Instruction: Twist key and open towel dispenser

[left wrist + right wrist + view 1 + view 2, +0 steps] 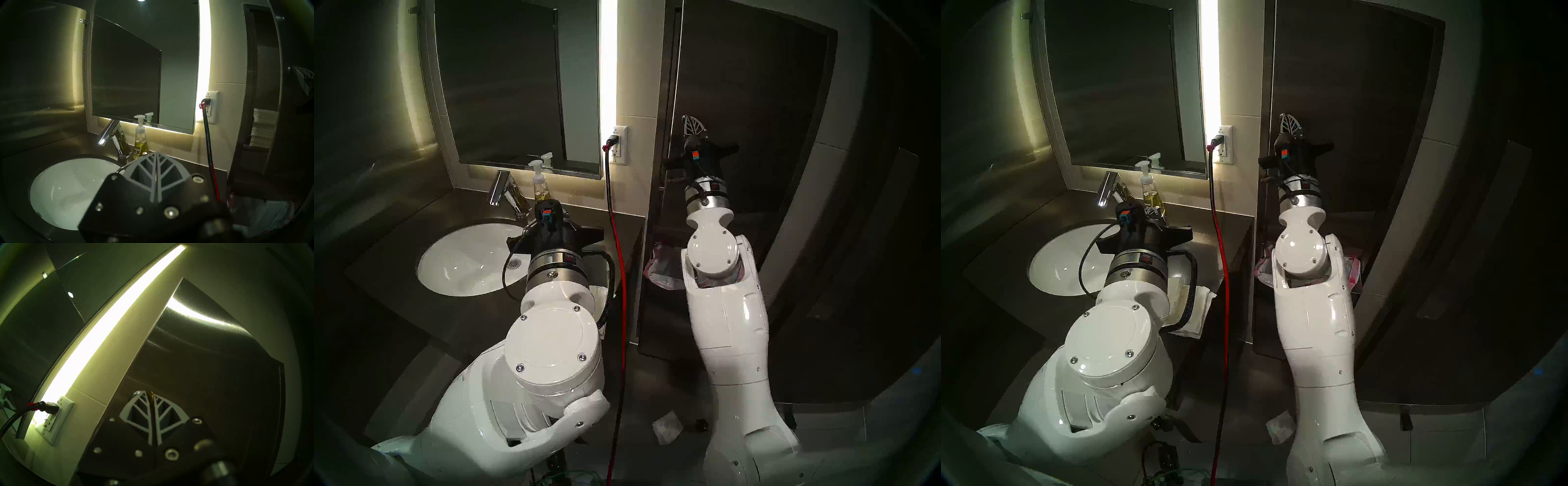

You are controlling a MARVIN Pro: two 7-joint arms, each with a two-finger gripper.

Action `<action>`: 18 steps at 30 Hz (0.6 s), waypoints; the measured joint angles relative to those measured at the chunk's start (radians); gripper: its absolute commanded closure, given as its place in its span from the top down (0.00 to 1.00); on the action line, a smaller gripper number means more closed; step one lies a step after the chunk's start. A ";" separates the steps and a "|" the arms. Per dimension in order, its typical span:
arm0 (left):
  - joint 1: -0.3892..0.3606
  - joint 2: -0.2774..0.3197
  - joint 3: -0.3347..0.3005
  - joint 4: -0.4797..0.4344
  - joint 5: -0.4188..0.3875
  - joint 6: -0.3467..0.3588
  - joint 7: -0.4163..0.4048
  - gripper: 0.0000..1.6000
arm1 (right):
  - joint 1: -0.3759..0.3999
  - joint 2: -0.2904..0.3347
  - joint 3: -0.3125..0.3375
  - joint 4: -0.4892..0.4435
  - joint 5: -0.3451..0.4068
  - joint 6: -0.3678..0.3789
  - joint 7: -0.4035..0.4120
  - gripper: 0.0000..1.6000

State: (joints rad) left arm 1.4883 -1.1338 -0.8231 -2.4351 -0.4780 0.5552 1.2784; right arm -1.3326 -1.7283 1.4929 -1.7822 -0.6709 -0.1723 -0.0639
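While raised on a bent white arm and tilted upward, right gripper [152, 396] pinched shut at the towel dispenser [212, 361] door, something small and brassy at the fingertips, not identifiable. Left gripper [157, 155] likewise shut, level over the sink [68, 186]. Brushed steel, tall and narrow, door swung ajar beside the outlet [56, 417], stacked paper [263, 129] inside, pink-edged bag [656, 271] below.
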 measured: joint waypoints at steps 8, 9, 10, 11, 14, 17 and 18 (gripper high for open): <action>0.000 -0.002 -0.002 0.000 0.000 0.003 -0.003 0.13 | -0.063 0.029 0.030 -0.074 0.012 -0.059 0.047 0.00; 0.001 -0.002 -0.002 0.000 0.000 0.004 -0.004 0.13 | -0.072 0.032 0.035 -0.085 0.015 -0.068 0.054 0.00; 0.001 -0.002 -0.002 0.000 0.000 0.004 -0.004 0.13 | -0.075 0.034 0.037 -0.091 0.016 -0.072 0.057 0.00; 0.001 -0.002 -0.002 0.000 0.000 0.004 -0.004 0.13 | -0.079 0.036 0.040 -0.097 0.017 -0.077 0.060 0.00; 0.001 -0.003 -0.002 0.000 0.000 0.005 -0.006 0.13 | -0.095 0.043 0.076 -0.143 0.028 -0.099 0.063 0.00; 0.001 -0.004 -0.003 0.000 0.000 0.006 -0.007 0.13 | -0.110 0.055 0.140 -0.184 0.043 -0.101 0.048 0.00; 0.001 -0.004 -0.003 0.000 0.000 0.007 -0.007 0.13 | -0.114 0.058 0.156 -0.195 0.047 -0.102 0.044 0.00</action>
State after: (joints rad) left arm 1.4894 -1.1380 -0.8258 -2.4352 -0.4778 0.5620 1.2714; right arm -1.4469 -1.6703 1.6488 -1.9776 -0.6239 -0.2739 -0.0199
